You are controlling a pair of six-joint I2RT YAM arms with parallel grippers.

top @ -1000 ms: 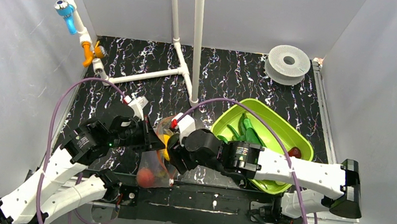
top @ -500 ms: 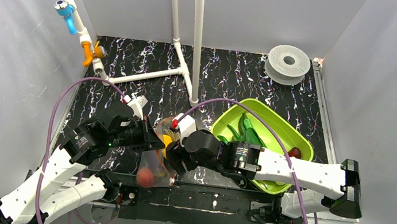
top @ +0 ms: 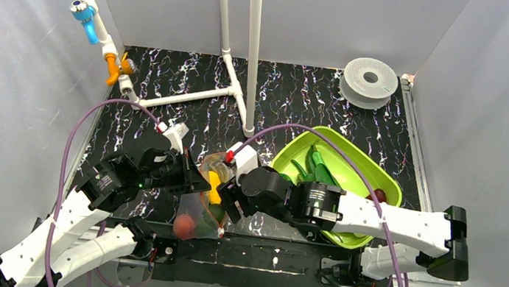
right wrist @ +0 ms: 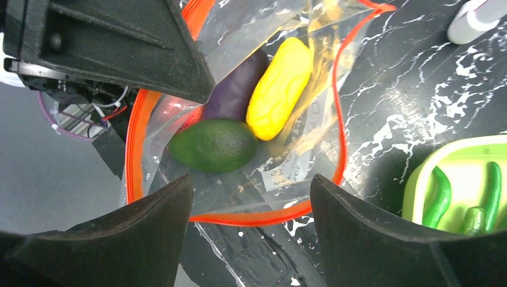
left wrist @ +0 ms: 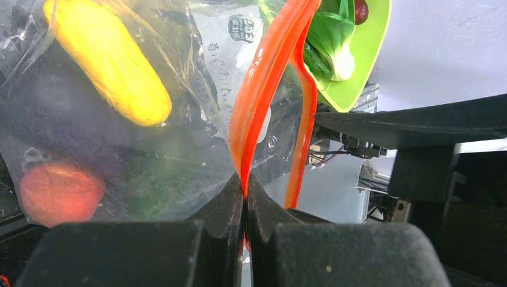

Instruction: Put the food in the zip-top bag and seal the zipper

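The clear zip-top bag (top: 199, 199) hangs open between the arms at the table's near edge. My left gripper (left wrist: 245, 186) is shut on one side of the red-orange zipper (left wrist: 263, 89) and holds the mouth up. My right gripper (right wrist: 251, 194) stands open just above the bag's mouth with nothing between its fingers. Inside the bag lie a yellow piece (right wrist: 280, 88), a dark purple eggplant (right wrist: 236, 89), a round green piece (right wrist: 213, 145) and a red-orange tomato (left wrist: 57, 192). Long green vegetables (top: 315, 168) lie in the tray.
The lime-green tray (top: 368, 161) sits to the right under my right arm, with a small dark red piece (top: 378, 195) in it. A white pipe frame (top: 249, 46) stands at the back middle, and a grey spool (top: 370, 81) at the back right.
My right gripper's jaws have spread wider and drawn slightly back from the bag. A round green piece now lies loose inside the bag. The left gripper has kept its hold.
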